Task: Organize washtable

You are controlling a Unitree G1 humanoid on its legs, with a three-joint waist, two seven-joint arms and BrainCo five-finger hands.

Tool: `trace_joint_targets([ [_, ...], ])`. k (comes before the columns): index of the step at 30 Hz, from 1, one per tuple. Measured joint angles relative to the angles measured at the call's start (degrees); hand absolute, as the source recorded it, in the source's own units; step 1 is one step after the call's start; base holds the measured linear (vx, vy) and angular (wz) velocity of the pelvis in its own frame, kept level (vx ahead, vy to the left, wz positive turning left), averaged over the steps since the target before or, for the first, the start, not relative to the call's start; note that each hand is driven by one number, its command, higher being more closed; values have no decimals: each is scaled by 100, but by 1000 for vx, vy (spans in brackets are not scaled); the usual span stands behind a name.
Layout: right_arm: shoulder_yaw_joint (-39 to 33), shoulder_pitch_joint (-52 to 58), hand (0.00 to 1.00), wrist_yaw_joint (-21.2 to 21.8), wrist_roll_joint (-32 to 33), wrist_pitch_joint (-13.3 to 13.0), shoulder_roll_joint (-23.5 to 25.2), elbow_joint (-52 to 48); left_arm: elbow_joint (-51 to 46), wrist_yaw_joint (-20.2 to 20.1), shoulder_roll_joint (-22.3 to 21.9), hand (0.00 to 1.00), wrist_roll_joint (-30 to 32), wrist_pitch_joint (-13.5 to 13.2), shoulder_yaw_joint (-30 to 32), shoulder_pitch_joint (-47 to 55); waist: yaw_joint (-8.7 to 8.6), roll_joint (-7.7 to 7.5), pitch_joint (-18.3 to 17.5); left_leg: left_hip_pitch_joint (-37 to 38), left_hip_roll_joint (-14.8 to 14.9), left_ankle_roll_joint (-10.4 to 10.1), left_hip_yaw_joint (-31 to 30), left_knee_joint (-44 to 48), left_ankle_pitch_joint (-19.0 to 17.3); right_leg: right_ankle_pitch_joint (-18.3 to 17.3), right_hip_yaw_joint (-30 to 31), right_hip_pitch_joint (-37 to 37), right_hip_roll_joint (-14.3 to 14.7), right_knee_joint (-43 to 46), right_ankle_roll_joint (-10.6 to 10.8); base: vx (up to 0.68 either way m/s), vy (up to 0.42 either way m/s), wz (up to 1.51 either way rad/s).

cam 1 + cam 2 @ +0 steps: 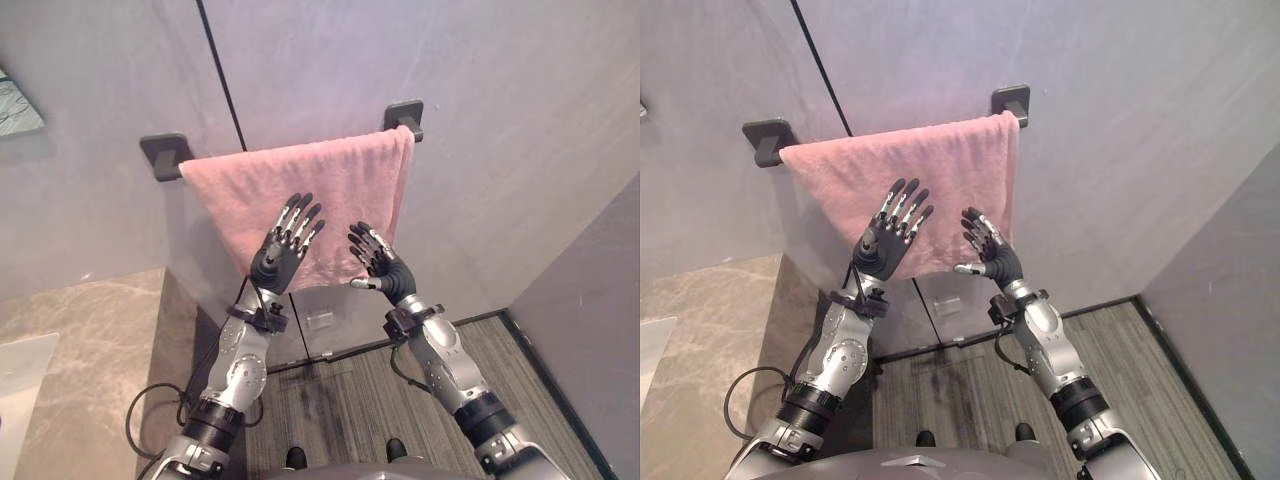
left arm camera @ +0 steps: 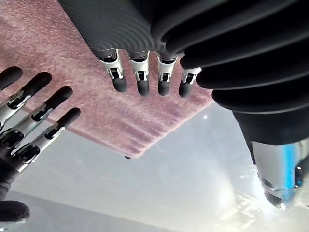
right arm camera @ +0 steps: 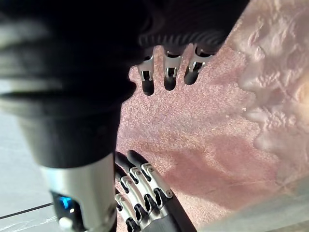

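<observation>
A pink towel (image 1: 320,190) hangs over a bar between two dark wall brackets (image 1: 165,155) on the grey wall. Both my hands are raised in front of its lower half, side by side. My left hand (image 1: 280,250) has its fingers straight and spread, just short of the cloth. My right hand (image 1: 382,265) is also open, fingers spread toward the towel's lower right edge. In the left wrist view my left fingers (image 2: 140,79) point at the towel (image 2: 72,82) without gripping it. The right wrist view shows my right fingers (image 3: 166,72) hovering over the towel (image 3: 203,130).
A beige marble countertop (image 1: 90,350) lies at the lower left, with a white basin edge (image 1: 20,385) at its left. Below the towel is more of the grey wall, then striped grey floor (image 1: 340,410). A dark wall (image 1: 590,330) closes the right side.
</observation>
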Motion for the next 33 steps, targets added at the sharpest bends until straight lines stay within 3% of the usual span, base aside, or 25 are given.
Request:
trace_joint_targets([
  [12,-402,-528,0,-309,447,-9,142,396,100,340,-18,0,-87,-138,444,-290,21,-89,-10,-154,6,-31,-111,-29,59,3,-114,-67,-14,-17,-42,-25,3,6],
  [24,-2154,-1189,0,-807,675,-25,-314,837,966,502,98,0,-25,-119,1074,-314,59,-79,129,-247,5,-9,-198,-28,110,26,-247,-96,-18,-20,-12,9,-4,4],
  [28,-2489,-1295,0,-975,729,-115,-422,1091,1778,1023,144,0,195,-35,1391,-355,37,-72,231,-283,14,-3,-204,-29,124,27,-250,-124,-17,-30,-12,0,0,0],
  [33,-2669,-1285,0,-1117,897,-119,-440,1097,1859,1544,176,0,194,8,1769,-348,27,-76,359,-327,17,-5,-171,-22,126,34,-225,-184,-14,-29,-12,9,-2,-2],
])
